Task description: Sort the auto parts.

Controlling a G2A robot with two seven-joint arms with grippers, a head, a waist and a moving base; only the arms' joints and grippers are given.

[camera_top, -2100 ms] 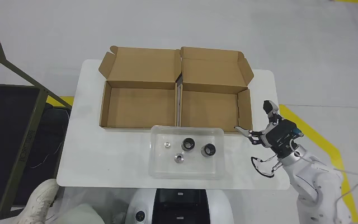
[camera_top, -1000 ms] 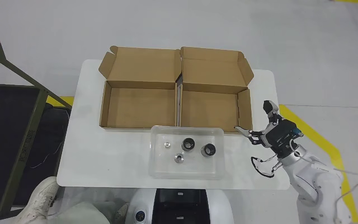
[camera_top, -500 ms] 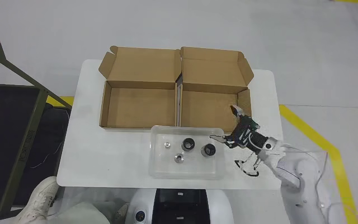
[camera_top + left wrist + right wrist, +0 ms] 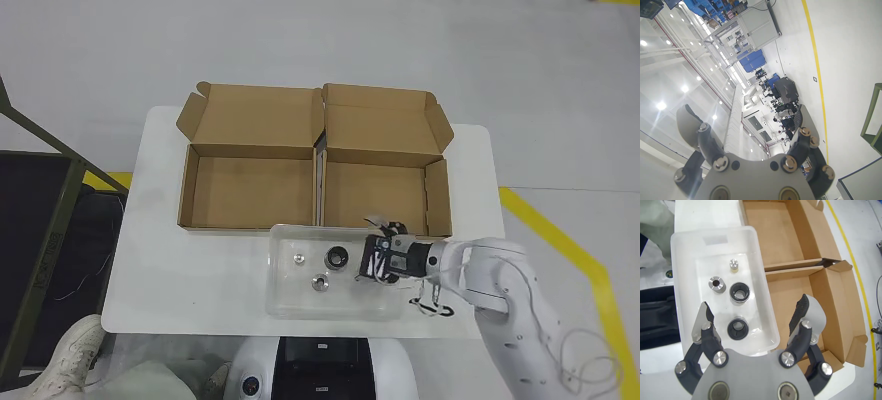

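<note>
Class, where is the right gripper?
In the top view, the right gripper hangs open over the clear tray's right end, above a black ring, near the right cardboard box.

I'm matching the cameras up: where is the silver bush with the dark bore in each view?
Top view: the silver bush lies in the clear tray, on its robot-near side.
Right wrist view: the bush stands in the tray beside a black ring.
Left wrist view: aimed out at the hall.
Shared landmark: the tray.
</note>
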